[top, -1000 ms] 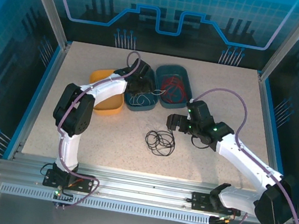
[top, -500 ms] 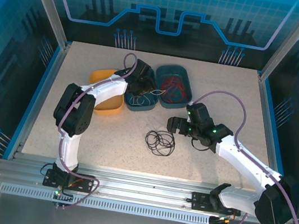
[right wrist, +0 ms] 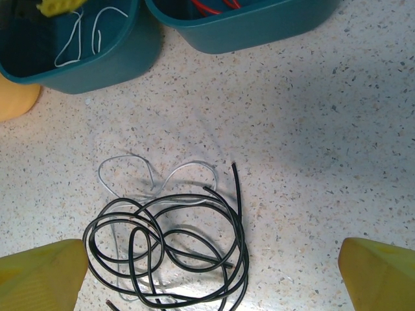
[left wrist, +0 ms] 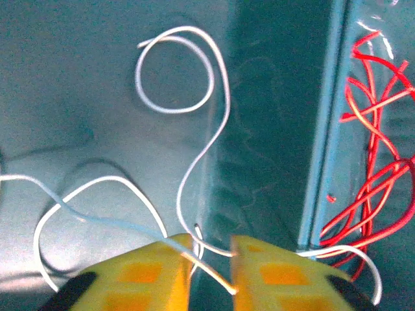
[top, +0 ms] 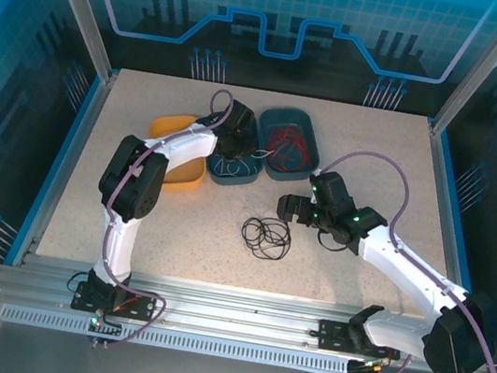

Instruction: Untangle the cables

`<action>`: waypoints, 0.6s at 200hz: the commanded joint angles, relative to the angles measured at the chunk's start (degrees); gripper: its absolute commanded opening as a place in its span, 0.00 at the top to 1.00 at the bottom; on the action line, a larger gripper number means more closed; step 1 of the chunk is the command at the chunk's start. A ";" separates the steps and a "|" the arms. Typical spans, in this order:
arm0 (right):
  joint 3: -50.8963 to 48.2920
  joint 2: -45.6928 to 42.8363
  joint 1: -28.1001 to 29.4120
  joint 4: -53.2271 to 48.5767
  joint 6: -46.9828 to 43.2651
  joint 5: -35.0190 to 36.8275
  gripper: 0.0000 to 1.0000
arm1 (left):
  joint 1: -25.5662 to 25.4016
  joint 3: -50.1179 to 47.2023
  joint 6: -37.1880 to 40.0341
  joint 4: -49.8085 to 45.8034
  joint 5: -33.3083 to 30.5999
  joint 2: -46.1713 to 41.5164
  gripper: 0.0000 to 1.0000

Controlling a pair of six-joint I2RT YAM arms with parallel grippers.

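The white cable point(left wrist: 172, 111) lies in loose loops on the floor of a teal bin point(top: 240, 178). My left gripper point(left wrist: 213, 243) reaches down into that bin point(top: 227, 145). Its yellow fingers point(left wrist: 155, 272) stand a narrow gap apart, with two white strands crossing that gap. The red cable point(left wrist: 376, 162) fills the neighbouring teal bin point(top: 310, 125). On the table, the black cable point(right wrist: 175, 253) sits as a loose coil point(top: 265, 237), with a thin pale wire point(right wrist: 188, 167) tangled under it. My right gripper point(right wrist: 213, 249) hovers wide open over the coil, holding nothing point(top: 286, 202).
An orange bin point(top: 179, 176) sits left of the teal bins, under my left forearm. A loop of the white cable reaches over the teal dividing wall point(left wrist: 272, 129) to the red. Open speckled table lies in front of and to the right of the black coil.
My left gripper's jaws have drawn much closer together inside the bin. The left elbow has swung slightly right. The right arm has barely moved.
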 commanded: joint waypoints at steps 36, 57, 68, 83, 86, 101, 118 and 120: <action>-0.26 -0.42 -0.82 0.18 0.56 -0.25 0.00 | 2.50 1.71 3.02 -1.33 -1.60 -0.45 1.00; 0.14 -0.52 -0.84 -0.09 0.55 -0.14 0.00 | 3.15 1.76 5.15 -1.79 -2.24 -0.97 1.00; 0.25 -0.53 -0.95 -0.17 0.55 -0.04 0.00 | 3.31 1.74 7.07 -1.89 -2.69 -1.45 1.00; 0.44 -0.51 -0.95 -0.26 0.46 -0.07 0.00 | 3.52 1.68 10.59 -1.68 -3.46 -2.21 1.00; 0.51 -0.53 -0.89 -0.26 0.46 -0.03 0.00 | 3.49 1.65 11.23 -1.67 -3.67 -2.32 1.00; 0.77 -0.40 -1.02 -0.26 0.38 0.03 0.00 | 3.58 1.48 14.30 -1.59 -4.45 -2.57 1.00; 1.13 -0.23 -1.09 -0.35 0.23 -0.20 0.00 | 3.69 1.46 17.36 -1.70 -5.00 -2.32 1.00; 1.14 -0.22 -1.06 -0.37 0.23 -0.20 0.00 | 3.67 1.46 17.64 -1.71 -5.05 -2.24 1.00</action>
